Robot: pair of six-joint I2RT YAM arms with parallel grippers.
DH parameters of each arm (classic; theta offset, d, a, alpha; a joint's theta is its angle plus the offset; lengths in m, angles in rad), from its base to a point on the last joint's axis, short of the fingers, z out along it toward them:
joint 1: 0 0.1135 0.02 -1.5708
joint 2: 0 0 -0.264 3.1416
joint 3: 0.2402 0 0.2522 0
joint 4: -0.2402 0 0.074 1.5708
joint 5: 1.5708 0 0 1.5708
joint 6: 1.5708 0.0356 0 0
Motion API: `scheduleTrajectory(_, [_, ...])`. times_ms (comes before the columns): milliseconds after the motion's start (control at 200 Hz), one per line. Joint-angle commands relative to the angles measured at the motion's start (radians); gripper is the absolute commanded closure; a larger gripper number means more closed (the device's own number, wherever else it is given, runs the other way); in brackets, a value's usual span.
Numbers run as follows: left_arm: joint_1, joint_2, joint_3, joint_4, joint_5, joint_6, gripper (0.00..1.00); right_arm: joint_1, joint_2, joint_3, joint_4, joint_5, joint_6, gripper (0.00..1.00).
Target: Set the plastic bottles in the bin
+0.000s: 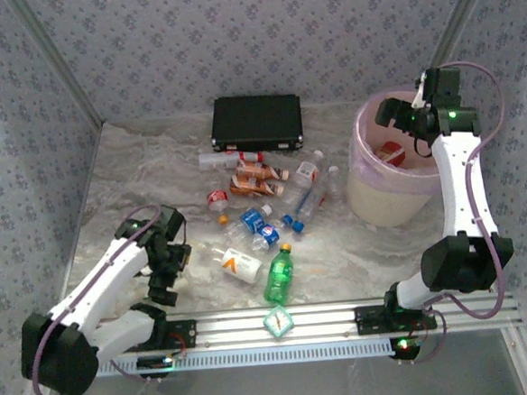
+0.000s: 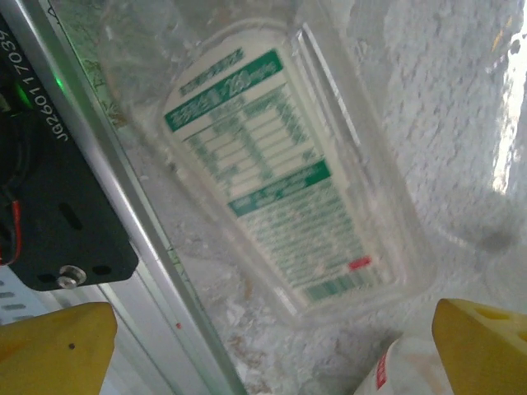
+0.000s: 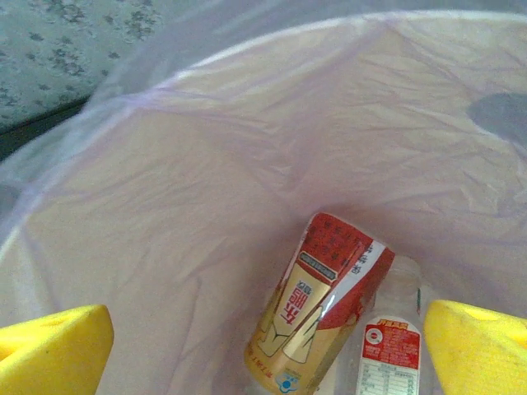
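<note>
Left pincer (image 1: 165, 281) is hanging low at the near left of the surface (image 1: 135, 170), its yellow fingers (image 2: 53, 346) standing wide apart with nothing between them. Its wrist camera is looking at a clear bottle (image 2: 288, 164) lying beside the metal rail (image 2: 177, 321), and is making out green print on the white label. Farther out, the plastic bottles are lying scattered mid-surface: a green bottle (image 1: 279, 276) nearest, blue-capped bottles (image 1: 256, 221) beyond it, then orange-brown bottles (image 1: 257, 175). A black case (image 1: 256, 123) is sitting behind them. At the far right the bin (image 1: 381, 198), cream with a pink-lavender liner, is standing under the right pincer (image 1: 393, 116), whose fingers are spread and empty. Where the top view is giving just a red patch inside, the right wrist view is resolving a red-and-cream bottle (image 3: 321, 304) and a red-labelled clear bottle (image 3: 391, 350).
</note>
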Motion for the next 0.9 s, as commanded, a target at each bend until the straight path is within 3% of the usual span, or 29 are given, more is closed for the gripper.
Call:
scheduleTrajectory(0, [0.083,0.065,0.013,0.087,0.007,0.106,0.0,0.007,-0.029,0.057,-0.059,-0.035,-0.034,0.02])
scheduleTrajectory(175, [0.122,0.158,0.042,0.105,-0.028,0.193,0.0,0.003,-0.034,0.073,-0.08,-0.052,-0.053,0.02])
scheduleTrajectory(335, [0.116,0.158,-0.057,0.204,0.056,0.118,0.0,0.001,-0.043,0.075,-0.101,-0.045,-0.06,0.03])
scheduleTrajectory(550, [0.122,0.046,-0.139,0.244,-0.028,0.037,0.01,-0.006,-0.049,0.079,-0.097,-0.05,-0.065,0.03])
scheduleTrajectory(745, [0.184,0.083,-0.145,0.263,-0.057,0.113,0.0,-0.005,-0.049,0.08,-0.1,-0.057,-0.066,0.04])
scheduleTrajectory(894, [0.246,0.147,-0.108,0.293,-0.088,0.265,0.01,0.001,-0.05,0.078,-0.098,-0.061,-0.062,0.04])
